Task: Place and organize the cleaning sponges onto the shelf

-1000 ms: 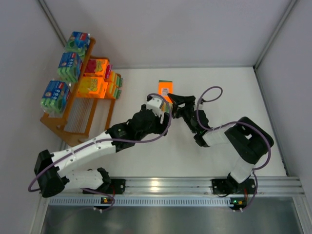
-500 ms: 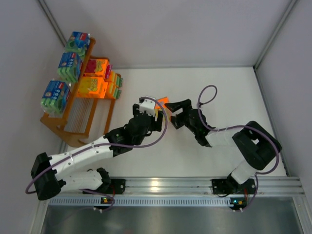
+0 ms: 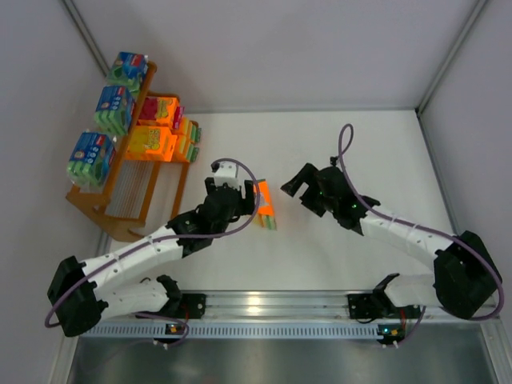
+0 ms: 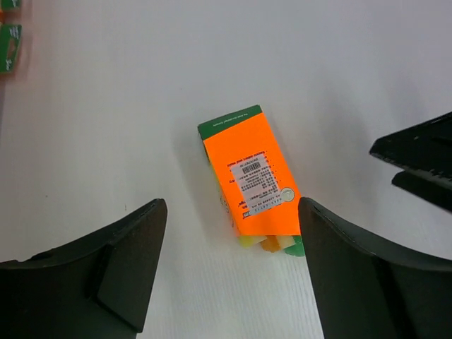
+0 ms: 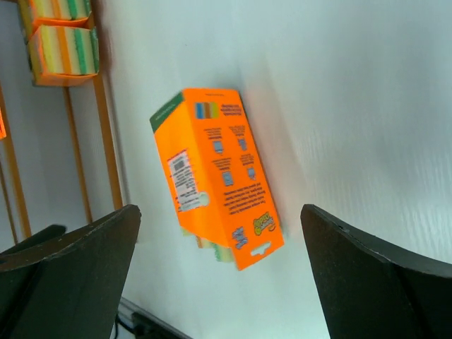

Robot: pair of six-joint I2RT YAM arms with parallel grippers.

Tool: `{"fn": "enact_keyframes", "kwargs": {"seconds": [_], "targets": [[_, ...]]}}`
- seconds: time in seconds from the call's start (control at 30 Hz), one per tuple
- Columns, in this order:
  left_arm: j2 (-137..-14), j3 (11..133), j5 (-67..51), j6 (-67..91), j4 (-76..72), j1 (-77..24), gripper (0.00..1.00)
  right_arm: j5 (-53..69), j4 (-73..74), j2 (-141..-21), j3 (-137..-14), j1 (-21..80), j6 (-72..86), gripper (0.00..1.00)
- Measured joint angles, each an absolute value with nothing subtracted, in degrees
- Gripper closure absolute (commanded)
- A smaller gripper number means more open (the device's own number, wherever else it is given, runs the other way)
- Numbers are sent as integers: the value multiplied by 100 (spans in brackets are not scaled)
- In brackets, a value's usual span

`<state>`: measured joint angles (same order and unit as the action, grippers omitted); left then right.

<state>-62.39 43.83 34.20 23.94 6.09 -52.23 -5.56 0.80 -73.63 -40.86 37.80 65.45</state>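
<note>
Looks like the pick-up step for one stray orange sponge pack, lying on the table to the right of the shelf, well apart from it. Shows the left pincer released, fingers spread well above the table without touching the pack. Shows the right pincer likewise released, farther right of the shelf, grasping nothing. Calls next, probably, for lowering the right pincer, clenching across the pack's narrow width, then carrying it leftward to the shelf. Holds, on the shelf's top tier, three blue-green packs in a row; on the steps below, several orange packs, bunched at the far end. Leaves its near end unfilled, likely room for this one.
</note>
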Motion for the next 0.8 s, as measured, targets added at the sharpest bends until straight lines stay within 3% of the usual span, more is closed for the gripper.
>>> {"fn": "enact_keyframes", "kwargs": {"seconds": [0.2, 0.37, 0.47, 0.5, 0.8], "targets": [[-6171, 3826, 2639, 3026, 685, -4493, 22, -502, 993, -7861, -5507, 3769, 4919, 2], [-5675, 3214, 2224, 3514, 821, -4195, 27, -237, 1540, -8969, -6781, 3857, 3817, 15], [-5334, 2912, 2016, 3752, 939, -3889, 27, -290, 1817, -9467, -7181, 4066, 3496, 9], [-5262, 2847, 1962, 3804, 963, -3791, 27, -318, 1931, -9640, -7290, 4200, 3398, 1], [-5319, 2672, 1450, 3988, 1059, -3358, 27, -609, 2696, -10617, -8097, 4930, 2936, 1]]}}
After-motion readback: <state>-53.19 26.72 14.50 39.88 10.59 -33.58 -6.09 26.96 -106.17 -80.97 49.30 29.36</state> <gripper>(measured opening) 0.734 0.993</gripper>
